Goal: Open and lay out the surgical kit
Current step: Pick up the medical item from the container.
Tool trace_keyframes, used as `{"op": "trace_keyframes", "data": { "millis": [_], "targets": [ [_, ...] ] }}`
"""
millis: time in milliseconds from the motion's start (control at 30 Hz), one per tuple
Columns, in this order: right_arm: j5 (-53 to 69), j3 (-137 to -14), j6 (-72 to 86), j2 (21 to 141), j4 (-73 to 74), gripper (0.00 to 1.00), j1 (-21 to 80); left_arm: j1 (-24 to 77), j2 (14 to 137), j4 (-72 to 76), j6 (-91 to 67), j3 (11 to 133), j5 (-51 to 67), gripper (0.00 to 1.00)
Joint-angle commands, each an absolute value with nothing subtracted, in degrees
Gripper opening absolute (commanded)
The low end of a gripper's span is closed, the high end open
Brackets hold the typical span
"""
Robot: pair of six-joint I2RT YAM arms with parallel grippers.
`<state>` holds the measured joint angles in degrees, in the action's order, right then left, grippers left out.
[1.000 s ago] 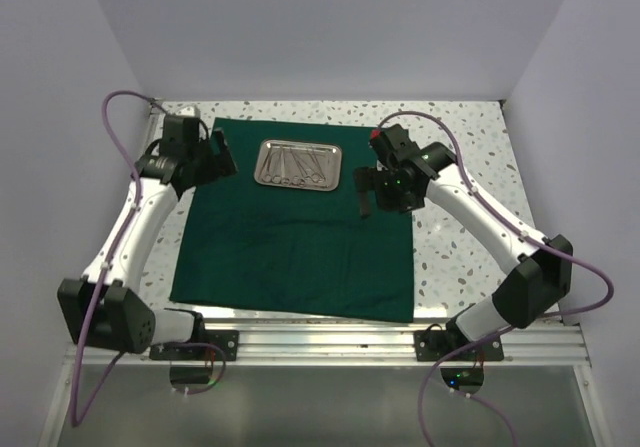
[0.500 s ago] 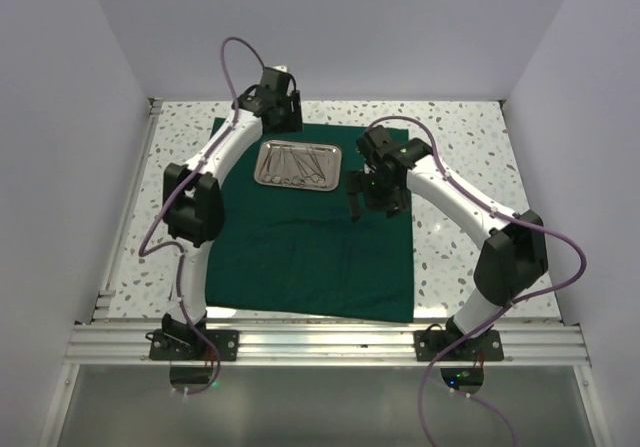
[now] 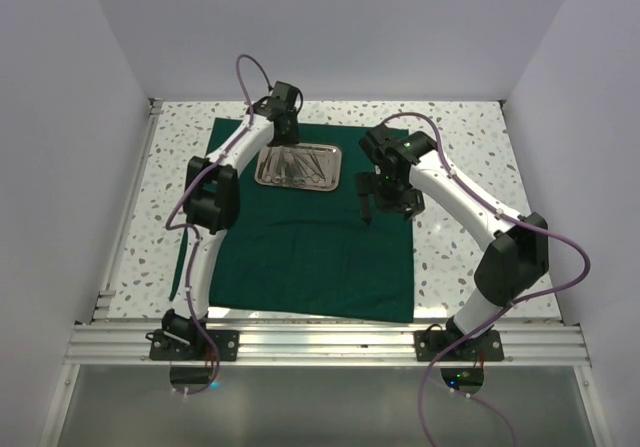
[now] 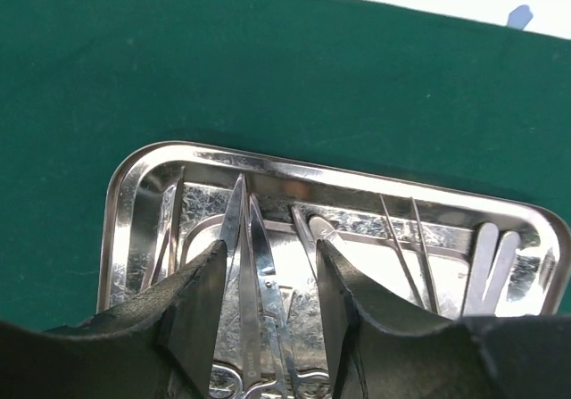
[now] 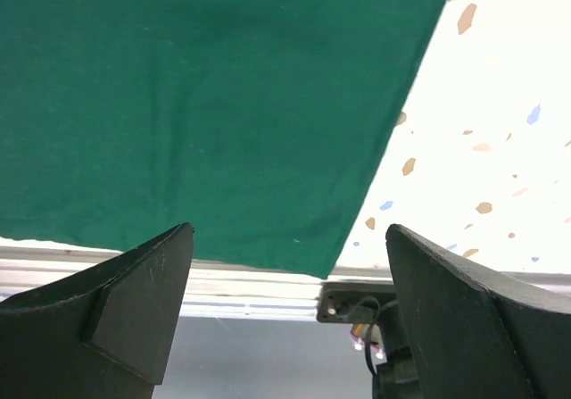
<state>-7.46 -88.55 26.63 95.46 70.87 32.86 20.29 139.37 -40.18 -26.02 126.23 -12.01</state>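
Several instruments (image 4: 243,229) in tray (image 4: 134,174) btwn half-open L tool (image 4: 268,270), ungripped; R tool (image 5: 287,238) wide, empty, over cloth (image 5: 214,95).

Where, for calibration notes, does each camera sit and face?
Top external: above, behind the bases, looking down on cloth and tray; both arms show.
Left wrist: over the tray, facing down; own fingers show.
Right wrist: above the cloth, facing down toward the near rail; own fingers show.
Shared: top and left wrist see the tray.
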Motion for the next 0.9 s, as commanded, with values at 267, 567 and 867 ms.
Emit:
{"op": "trace_keyframes", "data": {
  "millis": [267,567,867],
  "targets": [
    [-11.95,-89.39,27.16,94.57,75.94,0.93,32.7,20.21,139.31,-37.45,-28.21,123.76,-14.68,0.43],
    [-13.53,-89.47,25.84,95.36,76.64,0.93,32.7,20.21,141.15,-36.13,-28.48,122.96,-14.33,0.37],
    [-13.8,-90.09,25.05,97.29,76.2,0.93,32.7,20.04,142.64,-35.86,-28.12,125.33,-13.71,0.23]
  ]
}}
